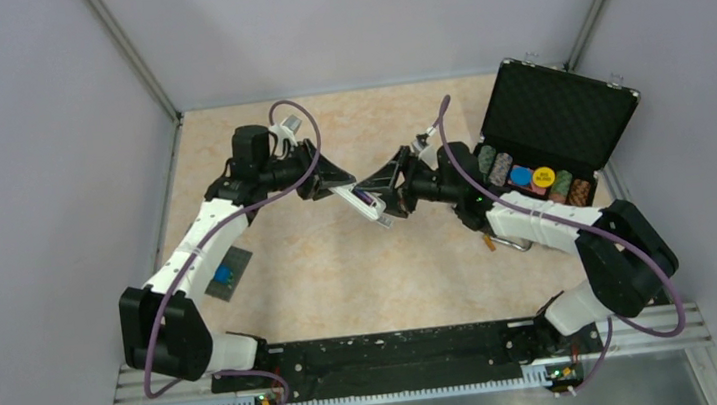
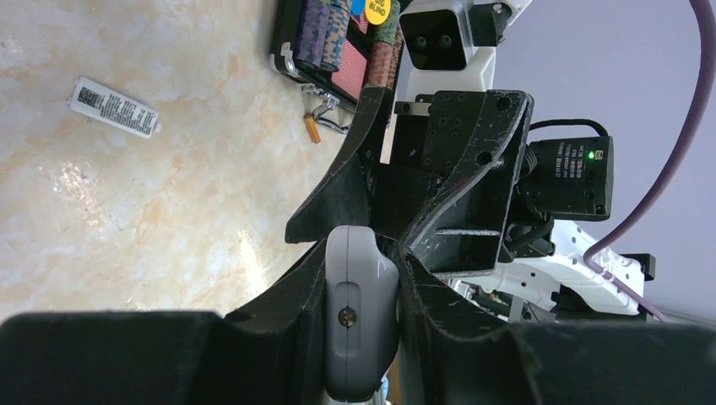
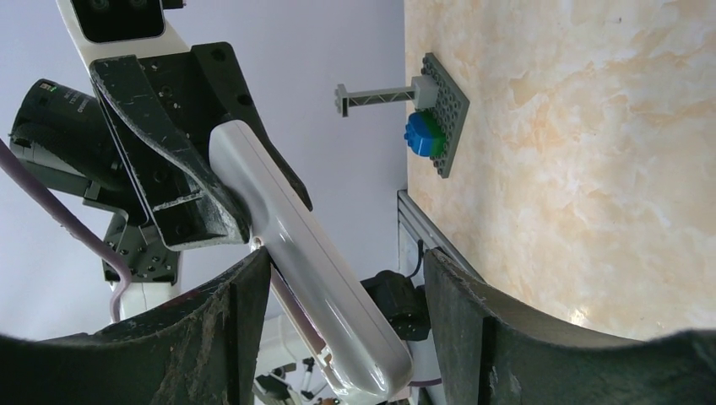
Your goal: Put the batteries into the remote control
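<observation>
My left gripper (image 1: pixel 332 181) is shut on one end of the slim white remote control (image 1: pixel 366 202), holding it in the air over the middle of the table. In the left wrist view the remote's end (image 2: pixel 361 312) sits clamped between the two black fingers. My right gripper (image 1: pixel 391 187) faces it from the right. In the right wrist view its jaws (image 3: pixel 346 257) stand open astride the remote's free end (image 3: pixel 312 261), with a wide gap on the right side. I cannot make out the batteries.
An open black case (image 1: pixel 554 112) with striped chip stacks stands at the back right. A small orange piece (image 2: pixel 313 129) lies by its metal latch. A white labelled strip (image 2: pixel 114 107) lies flat on the table. A dark grey toy-brick plate with a blue piece on it sits near the left arm.
</observation>
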{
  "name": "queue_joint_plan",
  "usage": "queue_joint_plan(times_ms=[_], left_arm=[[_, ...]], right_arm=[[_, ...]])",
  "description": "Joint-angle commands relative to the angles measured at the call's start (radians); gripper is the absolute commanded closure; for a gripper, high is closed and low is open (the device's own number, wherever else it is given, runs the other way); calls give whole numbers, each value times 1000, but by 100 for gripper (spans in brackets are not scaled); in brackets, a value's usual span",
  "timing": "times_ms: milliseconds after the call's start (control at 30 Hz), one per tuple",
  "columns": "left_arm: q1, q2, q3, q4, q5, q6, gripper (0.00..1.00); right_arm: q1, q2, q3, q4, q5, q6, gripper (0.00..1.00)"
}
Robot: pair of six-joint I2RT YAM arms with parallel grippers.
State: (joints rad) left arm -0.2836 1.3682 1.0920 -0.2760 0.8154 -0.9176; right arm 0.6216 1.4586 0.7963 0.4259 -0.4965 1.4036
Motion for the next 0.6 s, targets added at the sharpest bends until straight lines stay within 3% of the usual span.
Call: queue_joint_plan(times_ms=[0, 300, 567], left_arm=[[7, -32, 52, 72, 46, -27, 100], [8, -16, 85, 21, 20, 14, 100], [8, -15, 81, 41, 36, 109, 100]], right_arm=[[-21, -5, -25, -82, 22, -49, 36], [-21, -24, 18, -163, 51, -112, 37], [-47, -89, 40, -162, 72, -149, 12]])
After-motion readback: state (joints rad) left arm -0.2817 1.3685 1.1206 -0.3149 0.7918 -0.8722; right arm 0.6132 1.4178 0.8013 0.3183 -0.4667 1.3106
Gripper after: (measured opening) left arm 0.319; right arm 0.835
